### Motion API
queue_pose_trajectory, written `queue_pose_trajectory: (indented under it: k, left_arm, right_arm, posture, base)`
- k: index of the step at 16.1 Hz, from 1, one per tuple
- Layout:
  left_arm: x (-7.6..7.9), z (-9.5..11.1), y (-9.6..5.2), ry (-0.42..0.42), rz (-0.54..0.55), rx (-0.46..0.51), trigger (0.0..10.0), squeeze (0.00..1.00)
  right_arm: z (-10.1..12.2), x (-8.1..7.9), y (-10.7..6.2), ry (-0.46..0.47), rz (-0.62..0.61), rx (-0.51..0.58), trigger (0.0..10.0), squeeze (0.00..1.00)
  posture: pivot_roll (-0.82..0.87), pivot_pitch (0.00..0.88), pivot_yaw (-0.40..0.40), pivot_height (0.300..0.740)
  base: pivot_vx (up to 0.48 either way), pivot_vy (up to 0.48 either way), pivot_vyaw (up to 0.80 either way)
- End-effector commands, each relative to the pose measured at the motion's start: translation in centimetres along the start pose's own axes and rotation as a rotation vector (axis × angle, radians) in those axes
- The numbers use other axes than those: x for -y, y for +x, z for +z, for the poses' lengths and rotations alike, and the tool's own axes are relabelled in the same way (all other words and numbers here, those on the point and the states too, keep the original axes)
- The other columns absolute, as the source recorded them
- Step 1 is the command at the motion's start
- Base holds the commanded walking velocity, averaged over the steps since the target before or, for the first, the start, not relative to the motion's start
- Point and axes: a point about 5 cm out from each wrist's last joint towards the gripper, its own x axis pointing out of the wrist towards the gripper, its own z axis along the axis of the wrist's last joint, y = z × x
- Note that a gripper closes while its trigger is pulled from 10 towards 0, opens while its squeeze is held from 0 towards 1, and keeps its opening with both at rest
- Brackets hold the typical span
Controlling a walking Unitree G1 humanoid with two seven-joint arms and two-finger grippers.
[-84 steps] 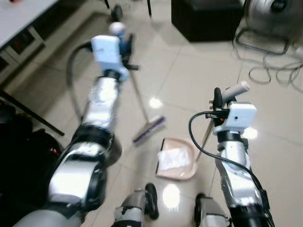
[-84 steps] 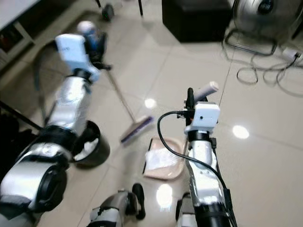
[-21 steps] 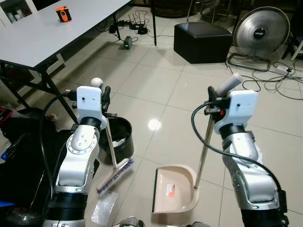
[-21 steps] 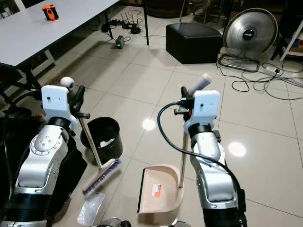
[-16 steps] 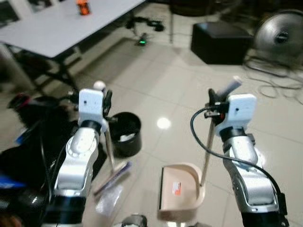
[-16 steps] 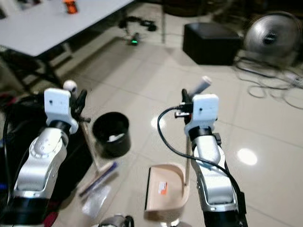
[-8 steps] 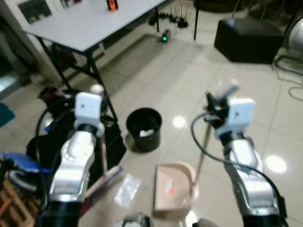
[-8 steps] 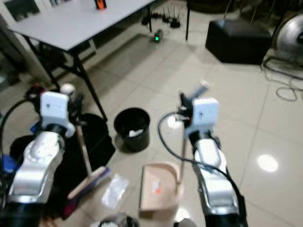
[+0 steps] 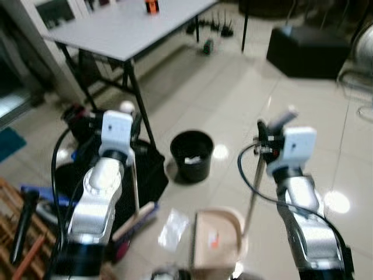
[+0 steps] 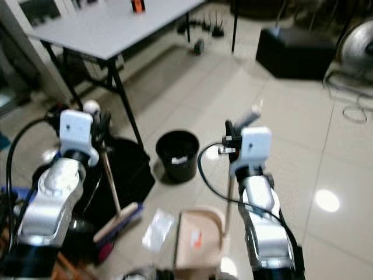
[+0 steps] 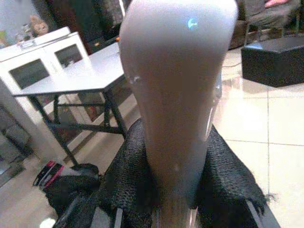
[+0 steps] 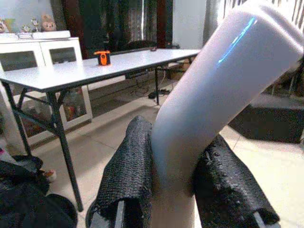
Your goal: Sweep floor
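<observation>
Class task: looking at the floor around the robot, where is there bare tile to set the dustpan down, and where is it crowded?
Bare tile lies to the right of the dustpan, and beyond the black bin toward the black box. It is crowded between the broom, plastic bag and dustpan, and around the dark heap by the table legs.

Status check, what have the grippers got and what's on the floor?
Left gripper shut on wooden-handled broom. Right gripper shut on beige dustpan. Clear plastic wrapper on floor between them; black bin beyond.
</observation>
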Motion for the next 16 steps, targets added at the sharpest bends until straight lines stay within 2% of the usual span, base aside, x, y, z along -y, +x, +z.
queue_pose_trajectory:
  k: [1, 2, 5, 9, 14, 16]
  left_arm:
    - [-0.7, 0.8, 0.4, 0.041, 0.04, 0.035, 10.0, 0.0]
    - [-0.7, 0.6, 0.7, 0.003, 0.042, 0.024, 10.0, 0.0]
    - [-0.3, 0.8, 1.0, 0.0, 0.039, 0.03, 10.0, 0.0]
    - [1.0, 1.5, 1.4, -0.024, -0.056, 0.073, 10.0, 0.0]
    - [1.0, 1.6, 1.4, -0.03, -0.055, 0.08, 10.0, 0.0]
    - [1.0, 1.6, 1.4, -0.034, -0.054, 0.079, 10.0, 0.0]
  right_arm:
    - [0.9, 0.4, 0.2, -0.014, -0.015, 0.047, 10.0, 0.0]
    - [0.9, 0.5, 0.1, -0.021, -0.023, 0.054, 10.0, 0.0]
    - [1.0, 0.7, 0.2, -0.025, -0.031, 0.063, 10.0, 0.0]
    - [0.8, 0.6, 0.4, -0.045, -0.014, 0.034, 10.0, 0.0]
    - [0.7, 0.6, 0.4, -0.055, -0.014, 0.034, 10.0, 0.0]
    - [0.7, 0.7, 0.4, -0.036, -0.021, 0.034, 10.0, 0.0]
  posture:
    - [-0.03, 0.068, 0.11, 0.74]
    - [-0.03, 0.07, 0.111, 0.74]
    - [-0.03, 0.068, 0.112, 0.74]
    - [-0.04, 0.06, 0.115, 0.74]
    - [-0.04, 0.048, 0.115, 0.74]
    - [-0.04, 0.048, 0.115, 0.74]
  base:
    - [0.0, 0.0, 0.0]
    - [0.0, 0.0, 0.0]
    - [0.0, 0.0, 0.0]
    - [0.0, 0.0, 0.0]
    - [0.283, 0.0, 0.8]
    - [0.315, 0.0, 0.0]
